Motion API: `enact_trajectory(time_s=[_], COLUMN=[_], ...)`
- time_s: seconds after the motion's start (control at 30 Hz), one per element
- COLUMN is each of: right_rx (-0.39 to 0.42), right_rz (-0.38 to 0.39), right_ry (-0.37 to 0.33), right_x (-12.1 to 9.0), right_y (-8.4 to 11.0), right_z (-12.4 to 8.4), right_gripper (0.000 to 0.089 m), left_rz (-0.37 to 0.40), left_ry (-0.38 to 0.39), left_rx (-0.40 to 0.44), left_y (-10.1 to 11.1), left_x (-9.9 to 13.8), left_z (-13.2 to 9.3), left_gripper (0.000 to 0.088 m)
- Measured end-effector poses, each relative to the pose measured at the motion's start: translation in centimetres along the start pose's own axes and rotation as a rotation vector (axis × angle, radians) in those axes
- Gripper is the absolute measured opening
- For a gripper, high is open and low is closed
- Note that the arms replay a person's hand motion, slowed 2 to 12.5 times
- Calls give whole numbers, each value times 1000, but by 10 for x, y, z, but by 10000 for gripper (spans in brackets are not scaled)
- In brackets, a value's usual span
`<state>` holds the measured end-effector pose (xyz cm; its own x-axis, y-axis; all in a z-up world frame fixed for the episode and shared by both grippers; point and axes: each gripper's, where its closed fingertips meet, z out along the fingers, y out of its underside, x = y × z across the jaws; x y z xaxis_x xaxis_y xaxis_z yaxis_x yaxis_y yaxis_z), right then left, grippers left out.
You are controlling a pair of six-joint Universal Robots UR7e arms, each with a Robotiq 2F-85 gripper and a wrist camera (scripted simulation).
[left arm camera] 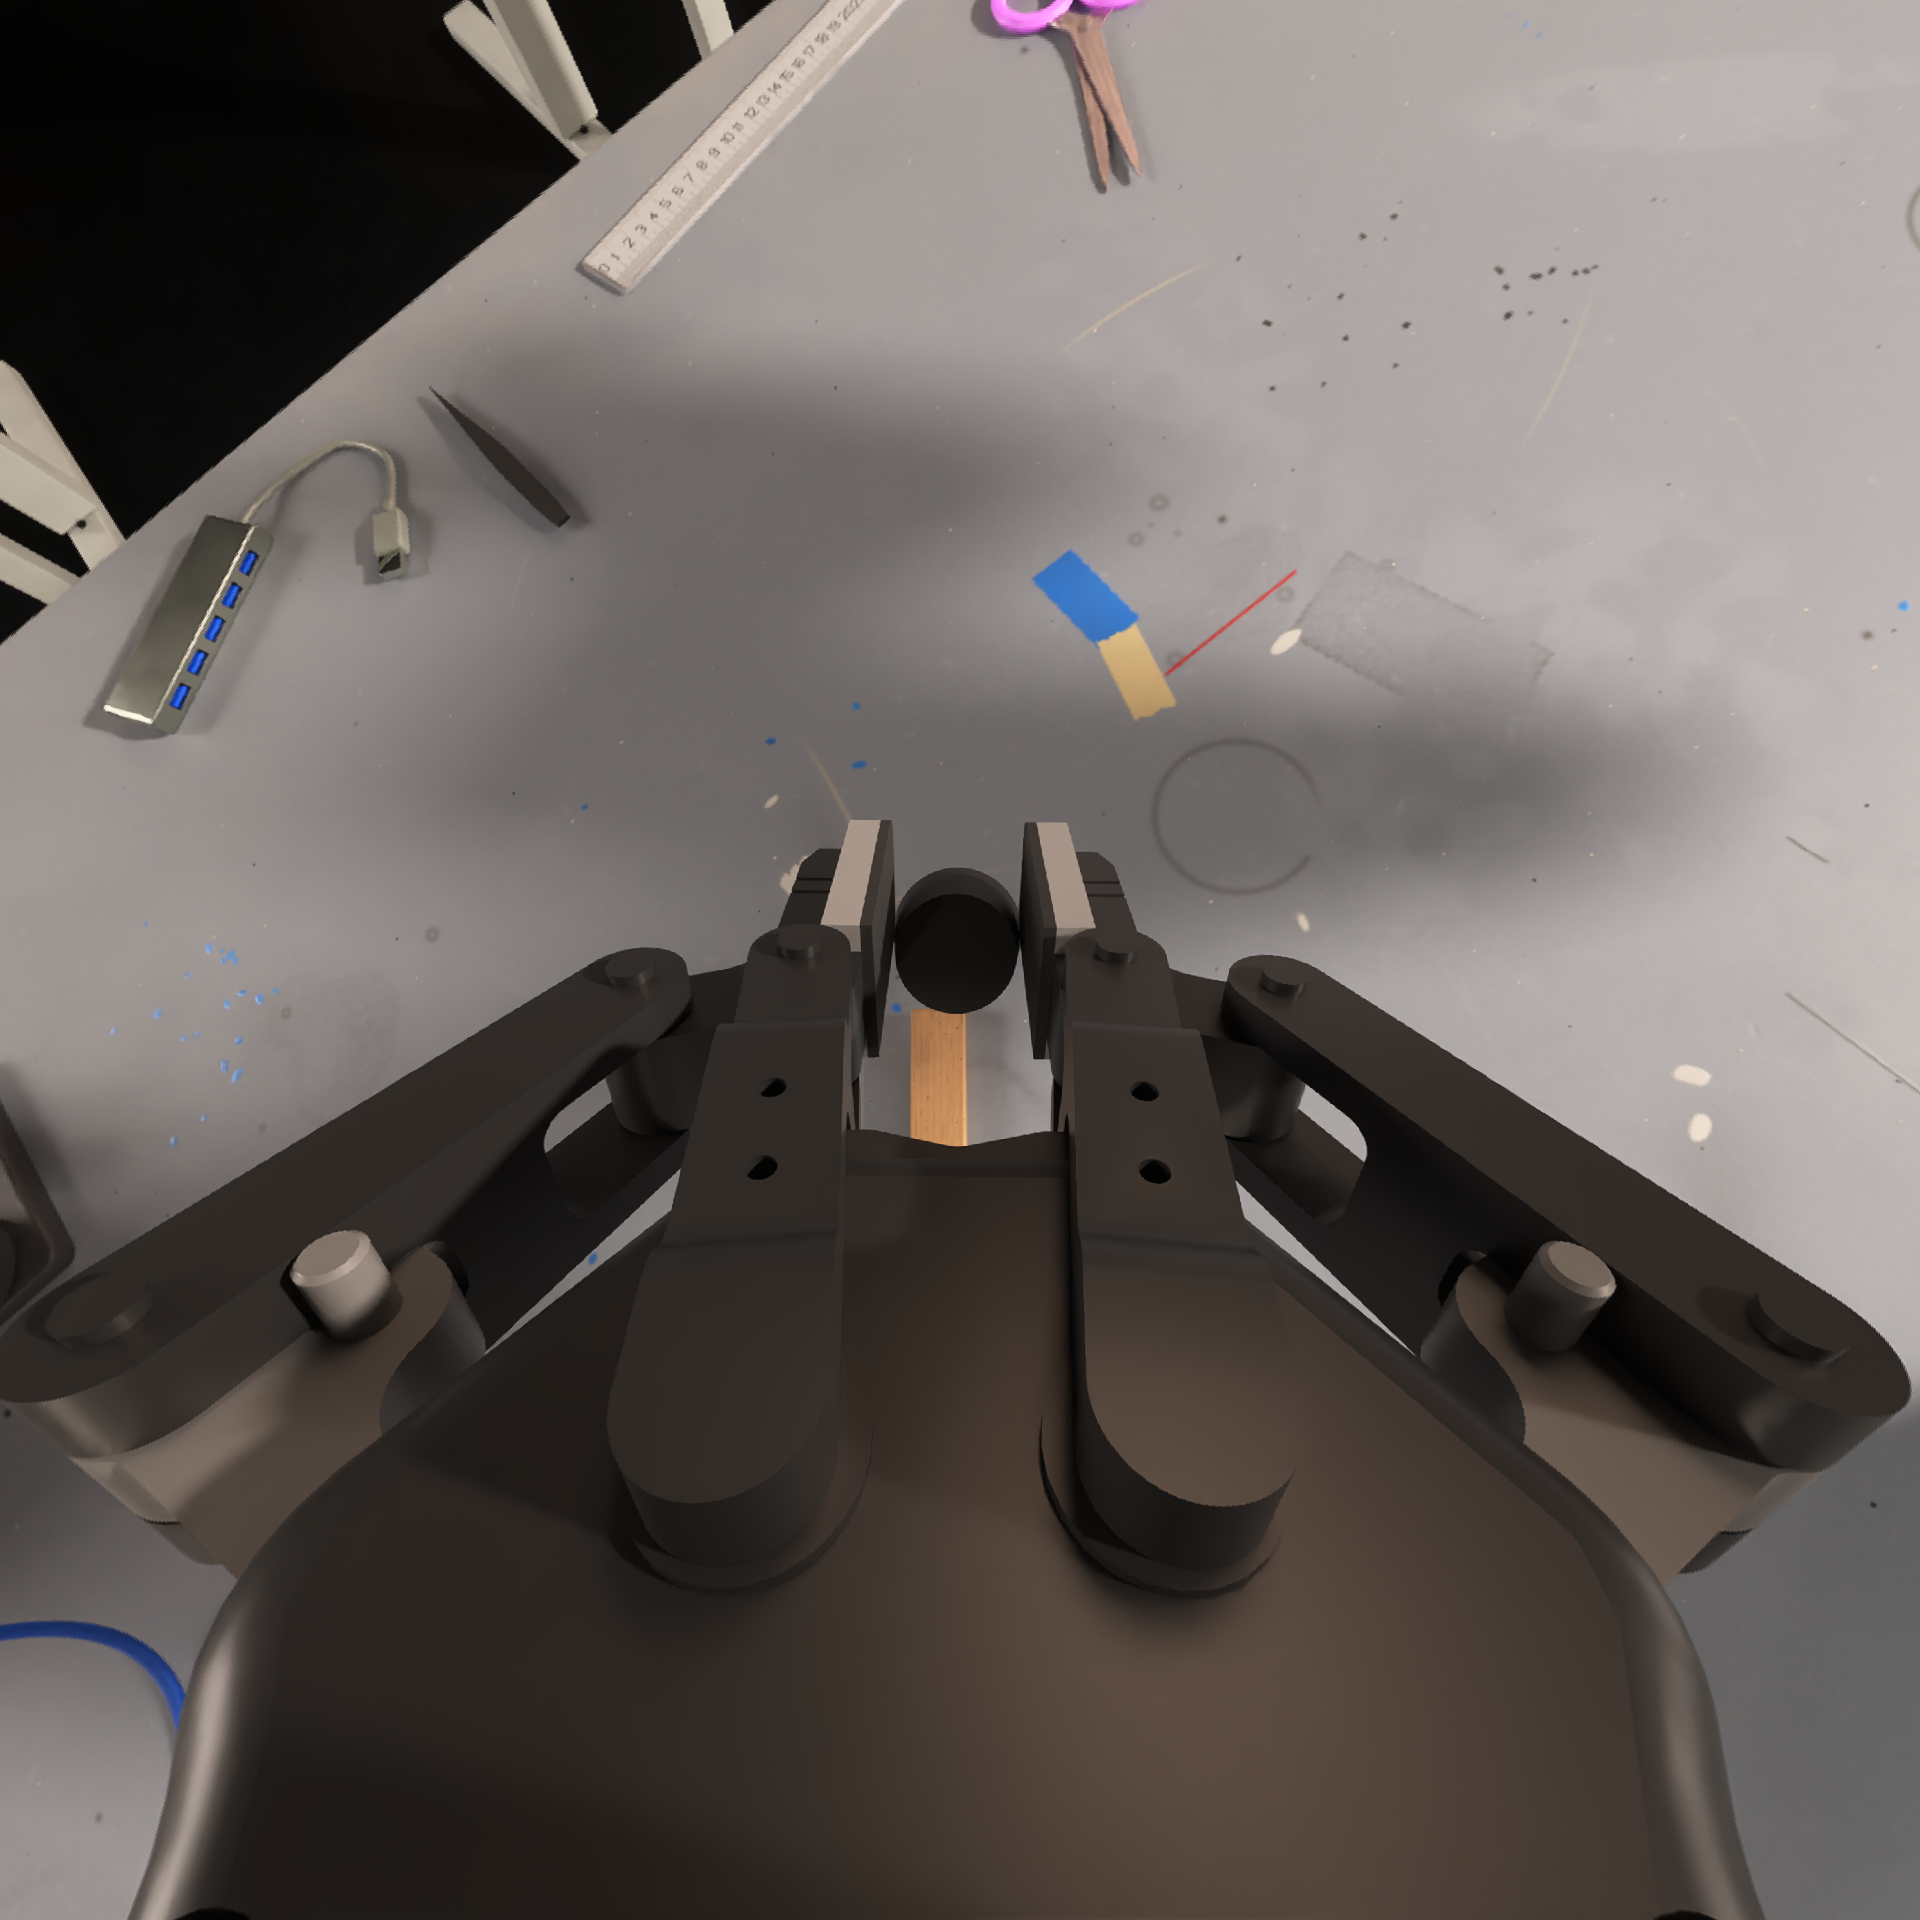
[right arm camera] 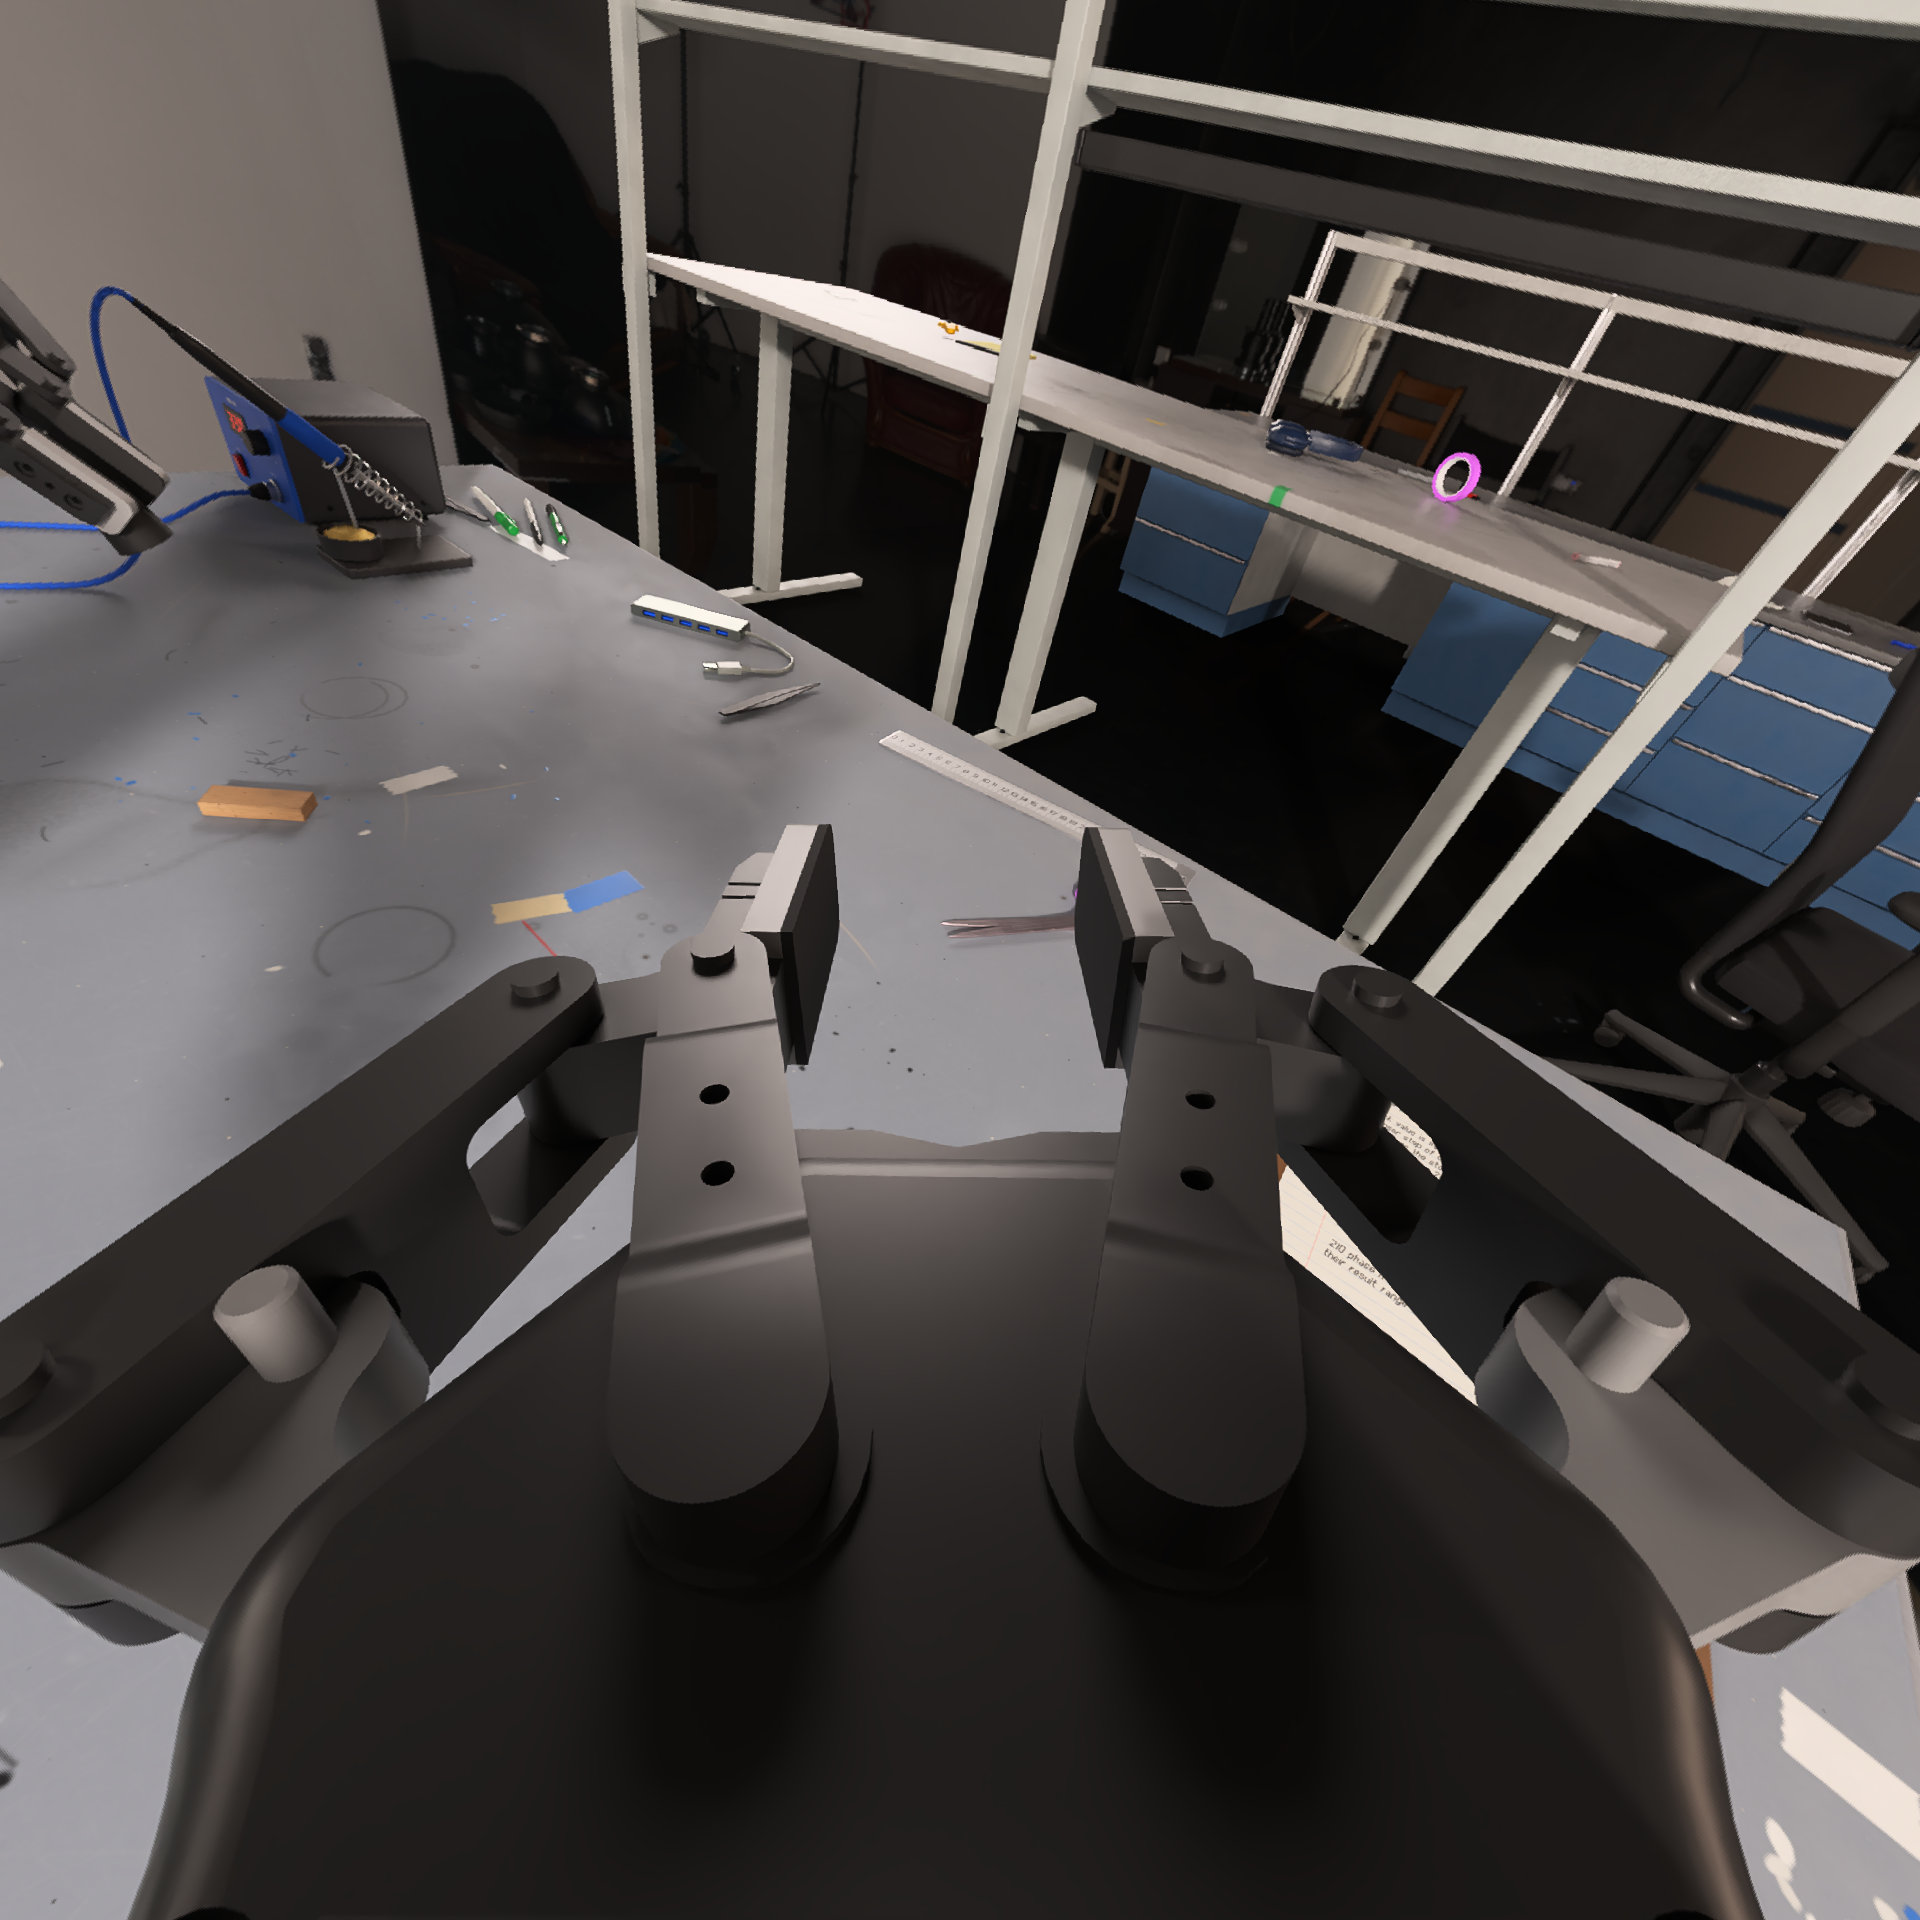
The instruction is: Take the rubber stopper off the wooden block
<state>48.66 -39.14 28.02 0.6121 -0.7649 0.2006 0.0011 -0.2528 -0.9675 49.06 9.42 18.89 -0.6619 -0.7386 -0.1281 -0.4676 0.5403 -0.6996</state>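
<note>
One black rubber stopper, a short cylinder, sits clamped between the two fingers of the left hand, lifted above the desk. Its long axis runs along the fingers, and one round flat end faces the wrist camera. Below it, through the gap between the fingers, a strip of the one wooden block shows, its long axis running toward the camera; the stopper is not resting on it. In the right wrist view the same block lies flat on the desk, bare on top, well apart from the right hand, whose two fingers stand wide apart with nothing between them, above the desk's edge. The left hand shows at that view's far left, above the block. Also on the desk: one blue and tan strip of tape, one pair of scissors with purple handles, one ruler, one pair of tweezers, one USB hub and one soldering station.
</note>
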Motion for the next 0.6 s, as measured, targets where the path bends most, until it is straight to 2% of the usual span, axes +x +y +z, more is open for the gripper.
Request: enact_trajectory(time_s=[0.6], right_rx=[13], right_rz=[15], right_ry=[17], right_x=[7], right_y=[-1], right_z=[-8], right_gripper=[418], left_rz=[49], left_ry=[48], left_rx=[72], left_y=[-29], left_x=[33], left_z=[-9], left_gripper=[222])
